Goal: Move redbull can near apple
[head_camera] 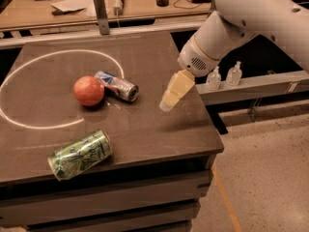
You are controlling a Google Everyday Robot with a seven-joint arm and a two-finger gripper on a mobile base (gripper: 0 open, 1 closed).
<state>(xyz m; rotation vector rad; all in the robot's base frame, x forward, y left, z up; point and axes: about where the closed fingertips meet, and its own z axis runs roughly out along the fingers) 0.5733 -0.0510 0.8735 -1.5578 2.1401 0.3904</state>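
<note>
The redbull can (117,86) lies on its side on the dark table (145,129), slim, silver and blue with red marks. Its left end touches or nearly touches the apple (89,91), a round reddish-orange fruit to its left. My gripper (175,92) hangs above the table's right part, well to the right of the can and clear of it. It holds nothing.
A green patterned can (80,154) lies on its side near the table's front left edge. A white circle line (29,124) is drawn on the tabletop. A workbench (135,4) with clutter stands behind. Two small bottles (224,76) stand on a shelf to the right.
</note>
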